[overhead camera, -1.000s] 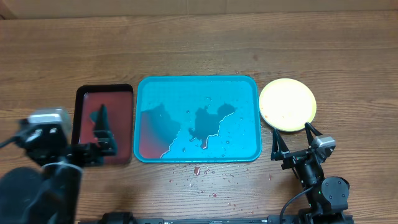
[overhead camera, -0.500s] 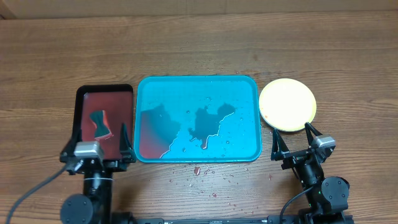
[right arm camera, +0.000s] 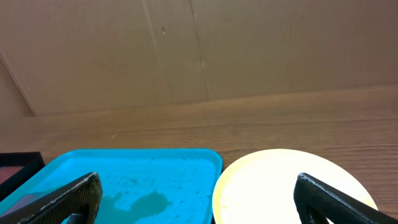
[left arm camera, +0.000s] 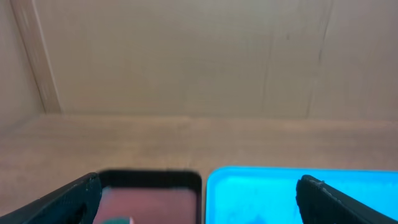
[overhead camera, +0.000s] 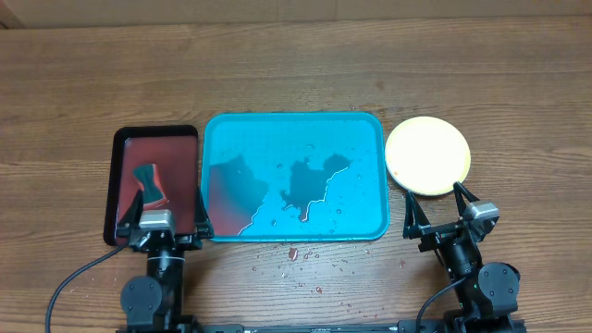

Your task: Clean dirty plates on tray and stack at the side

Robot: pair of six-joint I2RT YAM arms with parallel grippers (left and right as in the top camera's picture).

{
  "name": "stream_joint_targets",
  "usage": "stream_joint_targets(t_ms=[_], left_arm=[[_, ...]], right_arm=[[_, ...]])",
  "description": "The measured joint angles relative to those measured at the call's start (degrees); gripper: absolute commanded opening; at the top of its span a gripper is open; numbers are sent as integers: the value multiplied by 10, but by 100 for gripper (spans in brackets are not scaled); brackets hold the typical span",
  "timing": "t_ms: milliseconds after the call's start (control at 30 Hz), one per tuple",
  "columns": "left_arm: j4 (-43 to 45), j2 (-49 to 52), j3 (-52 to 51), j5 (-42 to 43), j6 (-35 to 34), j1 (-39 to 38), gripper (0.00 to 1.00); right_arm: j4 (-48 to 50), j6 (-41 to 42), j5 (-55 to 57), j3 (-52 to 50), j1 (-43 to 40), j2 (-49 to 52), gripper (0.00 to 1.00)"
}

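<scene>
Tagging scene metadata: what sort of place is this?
Probably a robot lab bench, not a real kitchen: bare wood-grain table, plain tan panel wall behind it, and a wet turquoise tray staged for cleaning.

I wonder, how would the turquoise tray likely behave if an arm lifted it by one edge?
The turquoise tray holds pooled liquid, so tilting it would probably send that running to the low side. Its smooth, wet plastic suggests a slippery grip, and being wide and shallow it may flex.
</scene>
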Motion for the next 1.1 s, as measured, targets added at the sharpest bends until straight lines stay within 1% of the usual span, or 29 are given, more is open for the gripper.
stream_joint_targets(t_ms=[133, 1100], left_arm=[[-25, 0, -25, 4, 0, 0, 100], [-24, -1, -27, 10, 0, 0, 100]], right_arm=[[0, 0, 0, 0, 0, 0, 100], [0, 0, 0, 0, 0, 0, 100]])
